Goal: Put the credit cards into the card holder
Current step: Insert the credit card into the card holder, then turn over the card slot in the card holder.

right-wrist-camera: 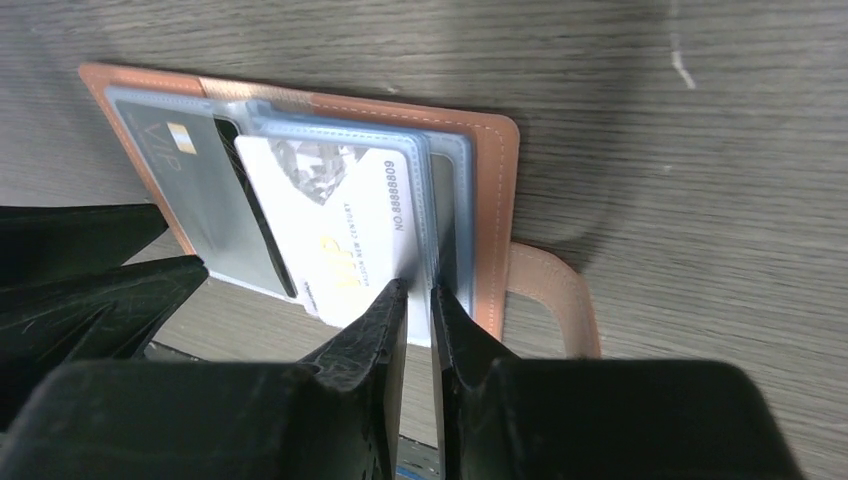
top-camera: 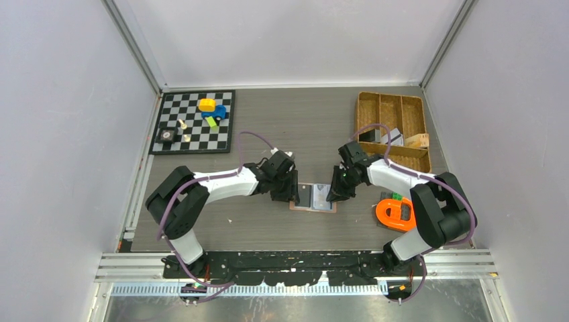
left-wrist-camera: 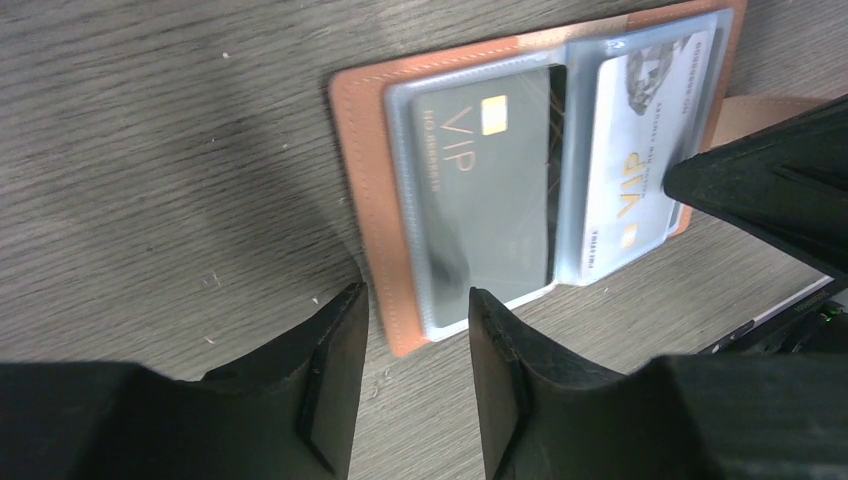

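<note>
**Right wrist view: turn the page that holds the white card**

Your right fingers (right-wrist-camera: 365, 350) stand nearly together, with only a thin slit between them, right at the near edge of the white card (right-wrist-camera: 340, 210). You cannot tell whether they nip the card, the clear sleeve (right-wrist-camera: 450, 200) over it, or nothing. The card holder (right-wrist-camera: 490, 200) lies open and flat on the bench (right-wrist-camera: 650, 120), midway between both arms. A dark grey card (left-wrist-camera: 490, 190) sits in its other sleeve.

Your left fingers (left-wrist-camera: 330, 370) are apart and grip nothing, straddling the holder's near corner.

This looks like turning the page. Bring the left fingers down on the leather edge so the holder cannot skate, then turn the white card's page over to the left.
</note>
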{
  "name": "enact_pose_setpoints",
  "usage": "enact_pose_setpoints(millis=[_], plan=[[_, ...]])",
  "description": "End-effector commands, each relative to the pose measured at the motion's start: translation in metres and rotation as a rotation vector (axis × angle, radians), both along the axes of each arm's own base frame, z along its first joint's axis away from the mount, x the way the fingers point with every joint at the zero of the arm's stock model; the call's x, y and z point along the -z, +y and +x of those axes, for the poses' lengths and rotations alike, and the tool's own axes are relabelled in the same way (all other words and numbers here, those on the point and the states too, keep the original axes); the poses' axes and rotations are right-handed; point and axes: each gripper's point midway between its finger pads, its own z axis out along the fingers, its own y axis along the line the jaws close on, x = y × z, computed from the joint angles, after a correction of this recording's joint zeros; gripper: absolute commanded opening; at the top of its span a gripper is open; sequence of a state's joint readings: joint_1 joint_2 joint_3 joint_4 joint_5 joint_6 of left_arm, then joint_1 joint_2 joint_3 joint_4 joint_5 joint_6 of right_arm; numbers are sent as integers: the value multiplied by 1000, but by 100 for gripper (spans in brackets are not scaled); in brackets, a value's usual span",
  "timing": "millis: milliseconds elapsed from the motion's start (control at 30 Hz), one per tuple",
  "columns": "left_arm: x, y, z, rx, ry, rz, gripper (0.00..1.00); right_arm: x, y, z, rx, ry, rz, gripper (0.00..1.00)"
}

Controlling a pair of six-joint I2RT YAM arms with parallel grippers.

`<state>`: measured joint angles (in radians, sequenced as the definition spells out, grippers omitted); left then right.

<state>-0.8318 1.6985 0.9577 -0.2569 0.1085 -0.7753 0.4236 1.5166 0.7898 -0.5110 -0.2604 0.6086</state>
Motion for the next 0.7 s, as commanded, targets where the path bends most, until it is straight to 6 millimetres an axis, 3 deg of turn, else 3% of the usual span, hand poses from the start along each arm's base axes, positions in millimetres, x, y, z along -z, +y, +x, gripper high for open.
enact_pose_setpoints(millis=[0,333,667], plan=[[3,-3,1,16,-14,-11,42,-6,20,6,1,-21,89,19],[5,-2,0,15,-10,-14,38,-13,36,7,8,-31,189,18],[7,-1,-1,13,-7,-10,35,-36,48,11,10,-72,282,18]])
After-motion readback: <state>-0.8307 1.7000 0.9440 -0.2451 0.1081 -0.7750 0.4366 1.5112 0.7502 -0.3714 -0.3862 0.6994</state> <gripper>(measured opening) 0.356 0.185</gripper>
